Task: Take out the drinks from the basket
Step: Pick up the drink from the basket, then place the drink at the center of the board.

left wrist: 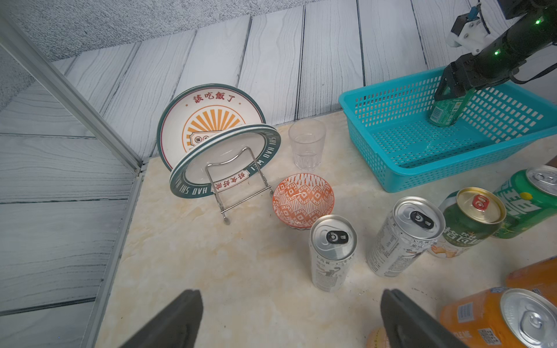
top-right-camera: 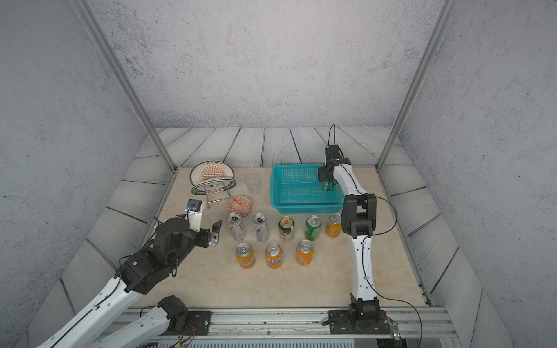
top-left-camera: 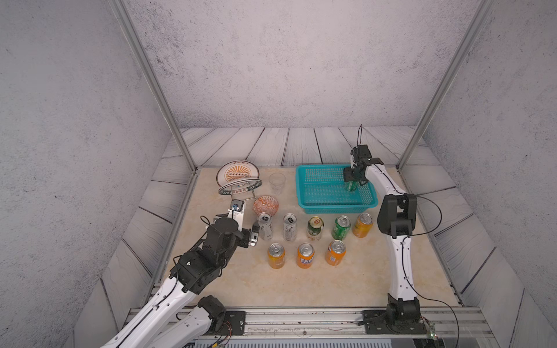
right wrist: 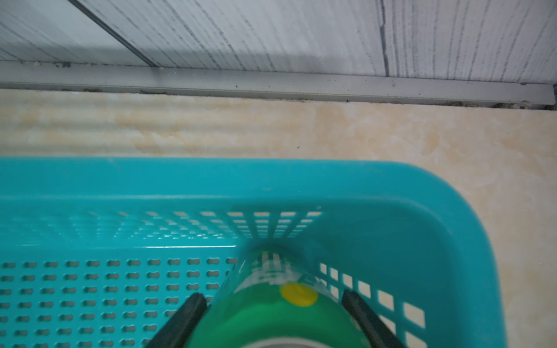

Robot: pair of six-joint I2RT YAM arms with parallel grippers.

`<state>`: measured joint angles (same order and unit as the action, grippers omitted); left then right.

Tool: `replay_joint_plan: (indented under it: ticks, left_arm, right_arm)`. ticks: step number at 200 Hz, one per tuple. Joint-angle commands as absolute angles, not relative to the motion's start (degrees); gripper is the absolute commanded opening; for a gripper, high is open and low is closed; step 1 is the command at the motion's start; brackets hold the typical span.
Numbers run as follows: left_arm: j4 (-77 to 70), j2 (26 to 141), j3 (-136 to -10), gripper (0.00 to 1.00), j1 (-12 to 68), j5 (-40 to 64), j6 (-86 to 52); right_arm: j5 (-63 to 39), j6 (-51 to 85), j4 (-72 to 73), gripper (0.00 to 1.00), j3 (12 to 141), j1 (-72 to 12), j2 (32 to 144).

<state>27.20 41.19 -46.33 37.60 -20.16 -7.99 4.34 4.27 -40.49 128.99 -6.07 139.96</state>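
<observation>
Right wrist: green can [right wrist: 265, 319] betw. fingers [right wrist: 187, 319] of right tool [right wrist: 272, 295], in basket [right wrist: 211, 177]; clamp unclear.

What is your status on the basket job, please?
Left gripper open, empty. Right gripper shut on a green metal can, upright in teal plastic mesh basket. Nothing blocking the lift.
</observation>
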Motion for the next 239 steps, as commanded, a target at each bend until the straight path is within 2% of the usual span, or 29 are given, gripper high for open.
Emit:
replay_joint_plan:
  ticks: [1, 78, 163, 239]
  left_arm:
    - [26.8, 40.9, -45.7, 0.99, 37.2, -20.5, -8.2]
    - [26.5, 41.0, -45.5, 0.99, 37.2, -20.4, -8.2]
    - [25.8, 40.7, -45.0, 0.99, 37.2, -20.1, -8.4]
    - [25.8, 40.3, -44.9, 0.99, 37.2, -19.7, -8.5]
  right_arm:
    - [3.3, 3.9, -39.7, 0.62, 124.7, -5.8, 131.9]
    - [1.2, 5.6, -33.8, 0.61, 109.7, -6.0, 115.4]
    - [-0.4, 6.9, -35.7, 0.60, 98.4, -6.8, 96.0]
    - [0.7, 9.2, -38.6, 0.60, 81.3, -9.7, 74.8]
